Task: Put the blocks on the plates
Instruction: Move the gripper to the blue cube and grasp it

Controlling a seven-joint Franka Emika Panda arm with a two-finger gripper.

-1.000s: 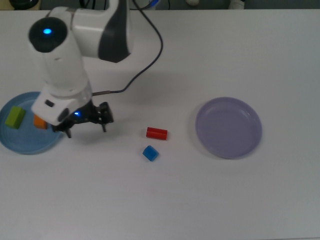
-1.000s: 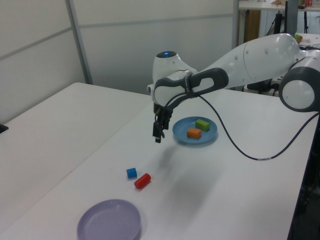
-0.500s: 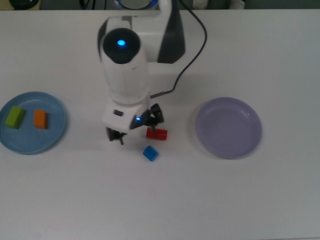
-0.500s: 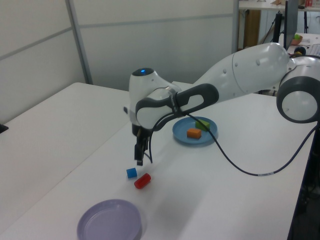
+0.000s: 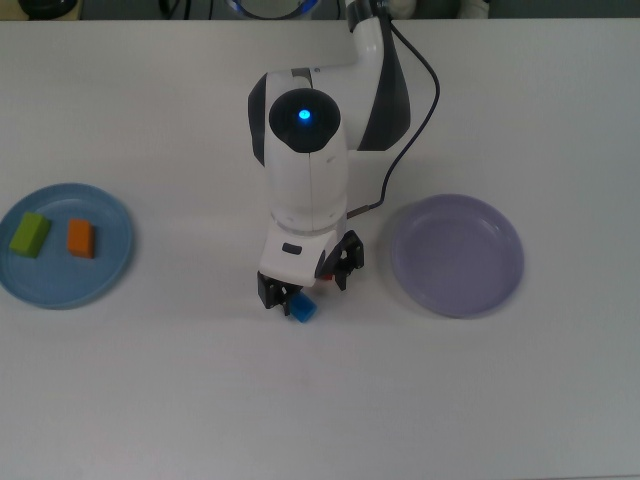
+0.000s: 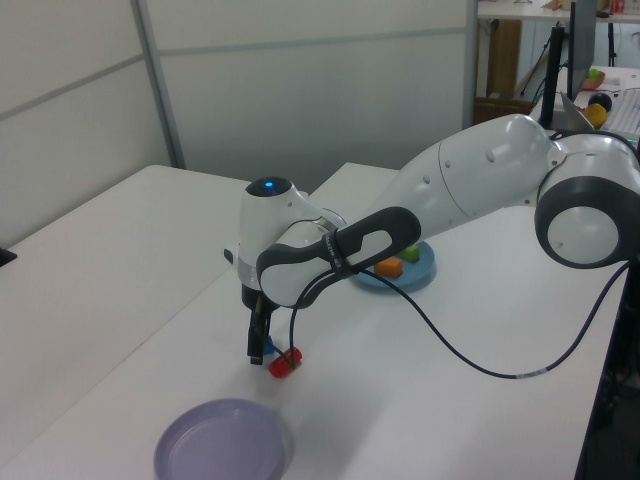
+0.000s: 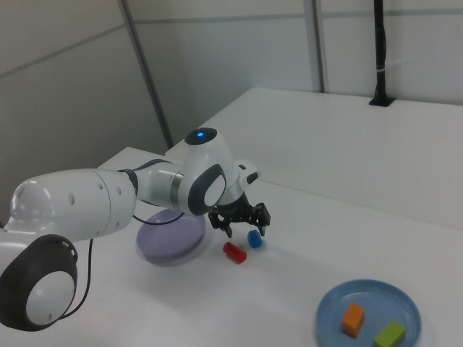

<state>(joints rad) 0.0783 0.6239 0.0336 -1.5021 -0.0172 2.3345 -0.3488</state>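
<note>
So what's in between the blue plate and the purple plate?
In the top view, the end effector and blue cube lie between the blue plate and purple plate.

end effector (image 7: 240,221) seemingly above blue cube (image 7: 255,238)

We see a wide white table (image 5: 480,400) under everything. A black cable (image 6: 470,355) hangs in a loop from the robot arm. Behind the table stand pale wall panels (image 6: 300,90) with a grey metal post (image 7: 148,79).
</note>
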